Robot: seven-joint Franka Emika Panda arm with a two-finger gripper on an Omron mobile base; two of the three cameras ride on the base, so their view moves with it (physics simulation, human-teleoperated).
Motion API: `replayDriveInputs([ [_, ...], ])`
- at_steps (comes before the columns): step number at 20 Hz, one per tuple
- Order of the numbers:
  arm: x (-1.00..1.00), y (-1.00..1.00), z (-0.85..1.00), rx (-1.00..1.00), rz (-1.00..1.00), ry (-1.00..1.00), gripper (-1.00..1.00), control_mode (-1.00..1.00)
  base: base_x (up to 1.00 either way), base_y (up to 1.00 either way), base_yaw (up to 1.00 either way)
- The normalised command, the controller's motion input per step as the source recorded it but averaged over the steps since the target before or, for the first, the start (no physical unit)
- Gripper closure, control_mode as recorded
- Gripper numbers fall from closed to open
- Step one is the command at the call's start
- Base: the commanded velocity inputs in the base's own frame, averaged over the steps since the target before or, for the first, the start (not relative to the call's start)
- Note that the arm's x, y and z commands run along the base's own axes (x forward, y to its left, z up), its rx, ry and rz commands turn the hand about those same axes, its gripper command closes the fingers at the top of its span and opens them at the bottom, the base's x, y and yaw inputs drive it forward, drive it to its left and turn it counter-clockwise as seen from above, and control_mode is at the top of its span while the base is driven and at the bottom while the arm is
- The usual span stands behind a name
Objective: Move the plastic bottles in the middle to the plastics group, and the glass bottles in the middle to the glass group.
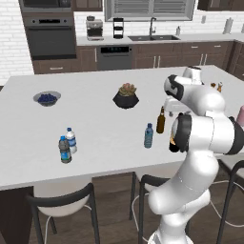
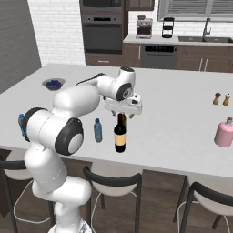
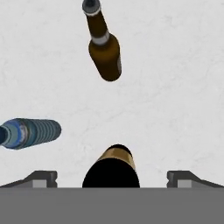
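Now we see a black bottle (image 2: 120,133) with a yellowish label band standing upright beneath our wide-apart fingers (image 3: 112,177)

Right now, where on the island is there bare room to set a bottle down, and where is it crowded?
Bare: the counter between the labelled black bottle and the pink vessel; also between the fruit bowl and the plant pot. Crowded: below the open gripper, around the light-blue bottle and plain brown bottle.
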Motion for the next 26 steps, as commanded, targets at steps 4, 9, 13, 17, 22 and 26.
replayDriveInputs([
  [4,-0.18,-0.01,-0.1,0.0,0.0,-0.01,-1.0,-1.0,0.0,0.0,0.0],
  [9,-0.12,0.0,-0.1,0.0,0.0,-0.01,-1.0,-1.0,0.0,0.0,0.0],
  [13,-0.03,0.0,-0.02,0.0,0.0,0.0,-1.0,-1.0,0.0,0.0,0.0],
  [17,0.0,0.08,0.0,0.0,0.0,0.0,-1.0,-1.0,0.0,0.0,0.0],
  [22,-0.01,0.18,0.02,0.0,0.0,0.0,-1.0,-1.0,0.0,0.0,0.0],
  [26,-0.01,0.09,0.02,0.0,0.0,0.0,-1.0,-1.0,0.0,0.0,0.0],
])
